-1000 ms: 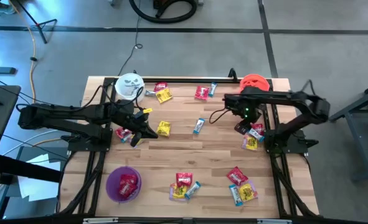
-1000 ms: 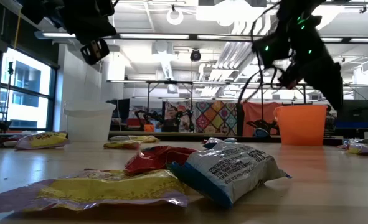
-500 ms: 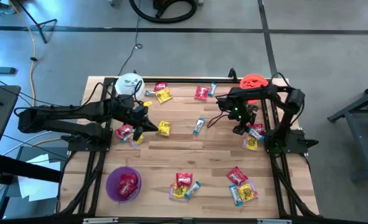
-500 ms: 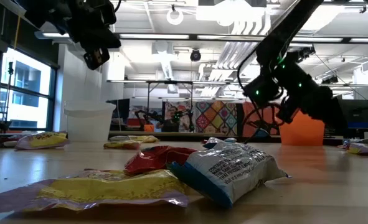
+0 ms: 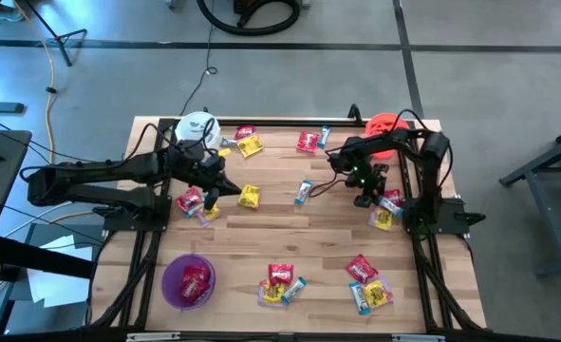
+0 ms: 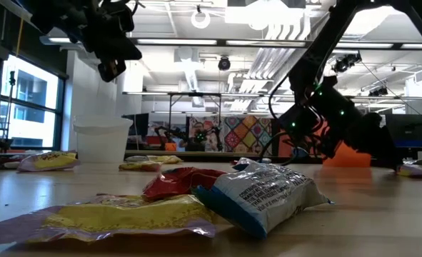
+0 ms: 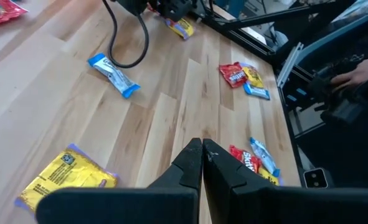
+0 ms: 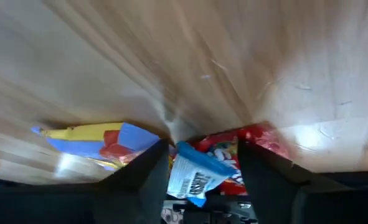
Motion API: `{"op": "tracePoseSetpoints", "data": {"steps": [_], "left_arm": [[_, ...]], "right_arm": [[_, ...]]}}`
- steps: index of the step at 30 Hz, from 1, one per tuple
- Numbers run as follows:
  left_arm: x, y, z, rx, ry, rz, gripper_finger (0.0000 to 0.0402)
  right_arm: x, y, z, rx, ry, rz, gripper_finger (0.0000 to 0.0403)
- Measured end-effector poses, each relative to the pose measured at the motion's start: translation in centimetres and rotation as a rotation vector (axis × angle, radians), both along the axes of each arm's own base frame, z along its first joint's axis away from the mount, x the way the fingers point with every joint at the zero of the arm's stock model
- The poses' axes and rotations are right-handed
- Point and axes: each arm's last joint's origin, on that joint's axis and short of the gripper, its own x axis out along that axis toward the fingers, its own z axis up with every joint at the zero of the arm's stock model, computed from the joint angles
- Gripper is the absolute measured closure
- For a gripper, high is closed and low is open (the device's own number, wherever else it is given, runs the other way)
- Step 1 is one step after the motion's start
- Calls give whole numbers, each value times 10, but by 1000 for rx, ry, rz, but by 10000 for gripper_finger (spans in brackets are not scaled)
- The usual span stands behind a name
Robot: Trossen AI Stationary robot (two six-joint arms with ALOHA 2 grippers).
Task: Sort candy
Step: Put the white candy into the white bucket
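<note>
Left arm reaches in from the table's left edge. Left gripper is clenched on nothing, fingers pressed together, raised above the wood between a red-and-yellow cluster of candy and a lone yellow packet. White bucket sits at the far left corner; purple bucket at the near left, a red packet lying inside it.

Candy is scattered over the wooden table — red and yellow pieces near the far edge, a blue one mid-table, a mixed pile at near centre, another at near right.

Right side: the right gripper is low over the table, just beside a small heap of packets. Its fingers stand apart — a blue-and-white packet and a red one show between them in the wrist view; whether they grip anything, cannot tell. Orange bucket at the far right corner, partly behind the arm.
</note>
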Motion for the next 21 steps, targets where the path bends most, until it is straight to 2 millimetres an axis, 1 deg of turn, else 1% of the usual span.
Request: {"op": "tracePoseSetpoints", "data": {"steps": [3,8,9,10,14,18,21], "left_arm": [[0,0,0,-1,0,1,401],[0,0,0,-1,-1,2,401],[0,0,0,-1,-3,2,401],[0,0,0,-6,-4,7,401],[1,1,2,-24,-22,26,401],[5,2,9,-29,-93,48,401],[7,3,14,-26,-145,92,401]], "right_arm": [[0,0,0,10,-2,13,276],[-4,2,4,50,35,31,380],[-4,3,6,56,39,34,391],[-5,3,10,58,38,38,396],[-8,5,31,34,5,32,389],[-8,6,66,-52,-115,-13,401],[-8,8,97,-121,-269,-96,401]]}}
